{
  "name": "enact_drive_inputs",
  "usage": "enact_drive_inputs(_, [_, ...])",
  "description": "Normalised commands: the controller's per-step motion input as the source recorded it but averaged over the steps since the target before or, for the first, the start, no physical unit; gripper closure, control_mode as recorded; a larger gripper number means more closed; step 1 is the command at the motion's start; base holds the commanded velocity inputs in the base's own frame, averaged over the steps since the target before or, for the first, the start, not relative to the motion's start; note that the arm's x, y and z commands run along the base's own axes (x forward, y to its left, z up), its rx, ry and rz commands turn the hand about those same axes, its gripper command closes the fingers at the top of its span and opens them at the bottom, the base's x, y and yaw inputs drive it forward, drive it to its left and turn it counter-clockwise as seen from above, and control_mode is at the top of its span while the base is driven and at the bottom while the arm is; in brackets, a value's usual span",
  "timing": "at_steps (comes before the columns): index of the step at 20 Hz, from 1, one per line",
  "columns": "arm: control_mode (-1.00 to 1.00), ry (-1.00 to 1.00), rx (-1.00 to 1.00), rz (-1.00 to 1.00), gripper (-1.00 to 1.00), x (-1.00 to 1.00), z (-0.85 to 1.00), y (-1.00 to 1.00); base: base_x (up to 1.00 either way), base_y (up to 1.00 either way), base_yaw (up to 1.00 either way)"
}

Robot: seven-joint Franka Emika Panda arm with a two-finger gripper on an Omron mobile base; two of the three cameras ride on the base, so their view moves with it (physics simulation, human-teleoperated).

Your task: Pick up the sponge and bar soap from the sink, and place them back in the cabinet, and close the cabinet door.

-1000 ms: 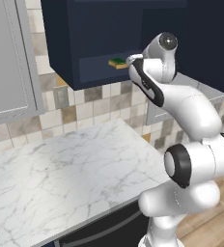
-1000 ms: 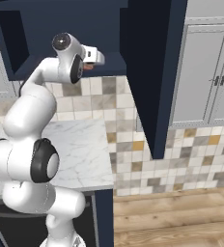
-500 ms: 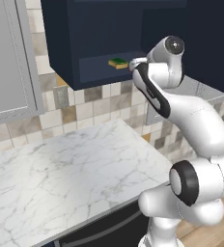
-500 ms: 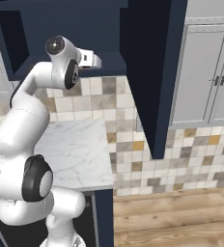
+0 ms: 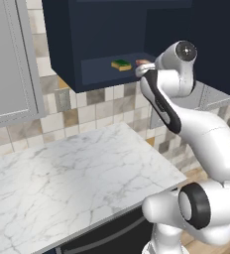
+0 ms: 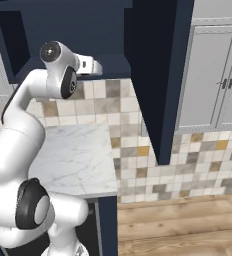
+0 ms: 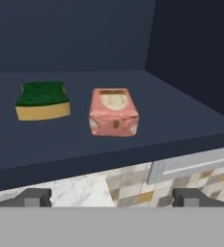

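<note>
The green-and-yellow sponge [image 7: 41, 100] lies green face up on the floor of the navy cabinet [image 7: 181, 116]. The pinkish-orange bar soap [image 7: 113, 112] rests just to its right, a small gap between them. In the left base view the sponge [image 5: 121, 64] and the bar soap [image 5: 143, 62] sit near the front edge of the cabinet [image 5: 62, 44]. My gripper [image 7: 111, 198] is open and holds nothing, its tips just outside the shelf edge, facing the soap. The cabinet door [image 6: 155, 75] stands swung open on the right. The sink is out of view.
A white marble counter [image 5: 77, 173] lies below the cabinet, with a tiled backsplash [image 6: 113, 100] behind it. Light grey wall cabinets [image 5: 13, 64] [image 6: 213, 75] flank the navy one. Wooden floor [image 6: 188, 220] lies at the right.
The arm has lowered its elbow and drawn the hand back a little from the shelf. Sponge and soap have stayed where they lie. The jaws stay open.
</note>
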Motion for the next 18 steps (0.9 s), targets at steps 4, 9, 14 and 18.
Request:
enact_drive_inputs(4, [-1.00,0.00,0.00,0.00,-1.00,-0.32,0.00,-0.01,0.00,0.00,0.00])
enact_drive_inputs(9, [-1.00,0.00,0.00,0.02,-1.00,-0.38,0.00,-0.02,0.00,0.00,0.00])
enact_drive_inputs(14, [-1.00,0.00,0.00,0.01,-1.00,-0.35,0.00,0.00,0.00,0.00,0.00])
enact_drive_inputs(18, [-1.00,0.00,0.00,0.04,-1.00,-0.32,0.00,-0.08,0.00,0.00,0.00])
